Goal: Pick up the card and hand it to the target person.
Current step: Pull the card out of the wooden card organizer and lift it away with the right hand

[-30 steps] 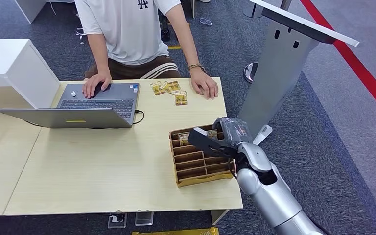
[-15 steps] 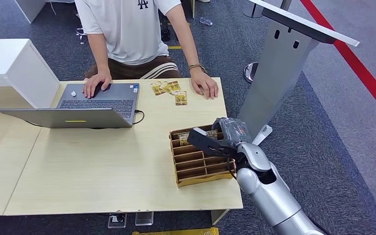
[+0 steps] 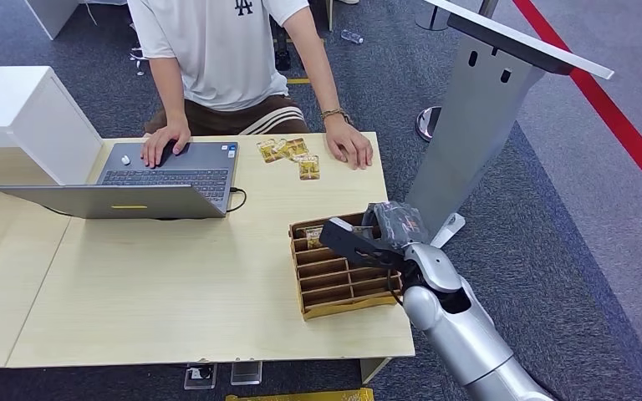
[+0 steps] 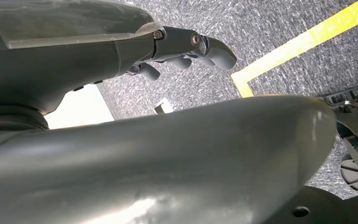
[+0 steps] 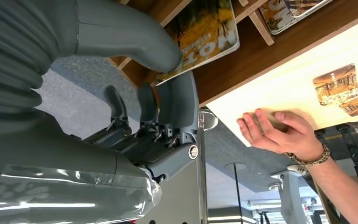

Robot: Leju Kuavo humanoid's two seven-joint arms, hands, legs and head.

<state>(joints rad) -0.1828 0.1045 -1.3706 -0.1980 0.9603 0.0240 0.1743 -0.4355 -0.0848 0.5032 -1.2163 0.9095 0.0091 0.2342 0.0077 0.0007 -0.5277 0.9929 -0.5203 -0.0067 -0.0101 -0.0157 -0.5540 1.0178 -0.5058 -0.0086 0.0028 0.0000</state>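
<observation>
Fingers (image 5: 168, 100) of the right hand (image 3: 366, 236) pinch a glossy card (image 5: 205, 35) in the slotted wooden box (image 3: 334, 280).

Office or reception setting: a pale wooden desk (image 3: 175, 276) carried an open laptop (image 3: 146, 180), at which a seated person (image 3: 226, 58) worked; grey carpet (image 3: 568, 234) with a red floor line (image 3: 610, 109) surrounded a grey metal stand (image 3: 485, 109).

Card (image 5: 205, 32) half under thumb (image 5: 135, 39)
</observation>
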